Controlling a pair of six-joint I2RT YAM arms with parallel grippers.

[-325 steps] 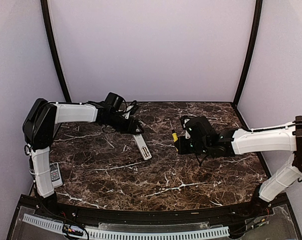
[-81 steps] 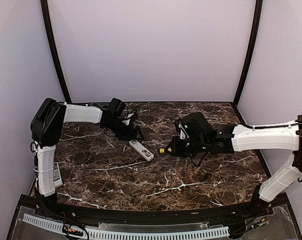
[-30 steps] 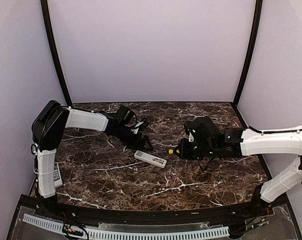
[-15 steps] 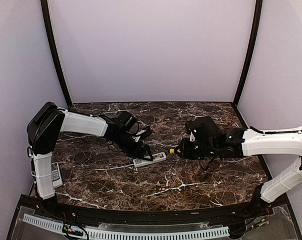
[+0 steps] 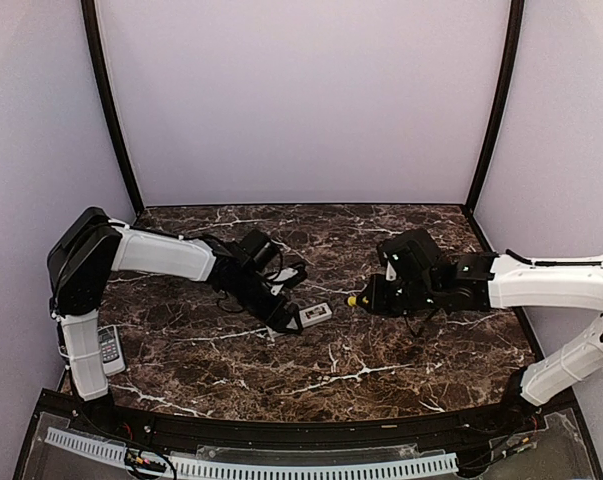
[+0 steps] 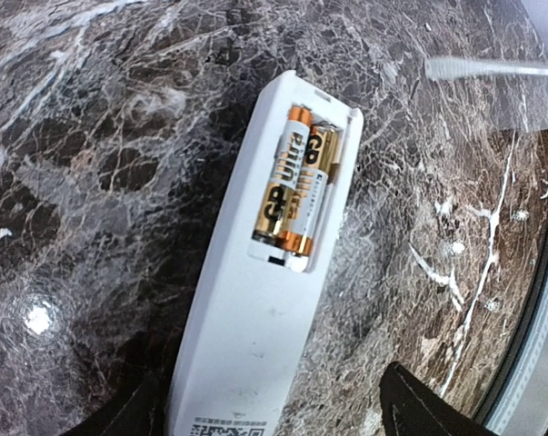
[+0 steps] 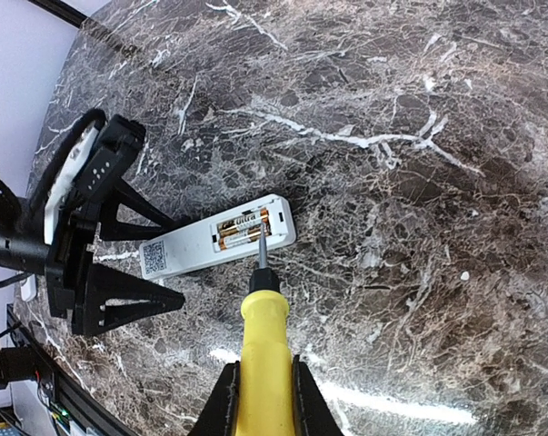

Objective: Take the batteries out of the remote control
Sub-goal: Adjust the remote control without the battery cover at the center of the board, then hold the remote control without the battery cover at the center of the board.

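Note:
The white remote control [image 6: 255,345] lies back-up on the marble with its battery bay uncovered. Two black-and-gold batteries [image 6: 296,186] sit side by side in the bay. My left gripper [image 6: 274,418] is open, one finger on either side of the remote's near end [image 5: 314,314]. My right gripper [image 7: 263,400] is shut on the yellow-handled screwdriver [image 7: 263,354]. The screwdriver's tip points at the batteries [image 7: 242,227] from just beside the remote [image 7: 192,247]. The left gripper's black fingers [image 7: 128,304] flank the remote's other end.
A grey calculator [image 5: 109,347] lies at the table's left edge by the left arm's base. The dark marble tabletop [image 5: 381,360] ends in a black rim at the front. Purple walls close in the back and sides.
The left gripper has come down over the remote's end and the remote has turned, its bay end now toward the right arm. The right gripper with the screwdriver shifted slightly right.

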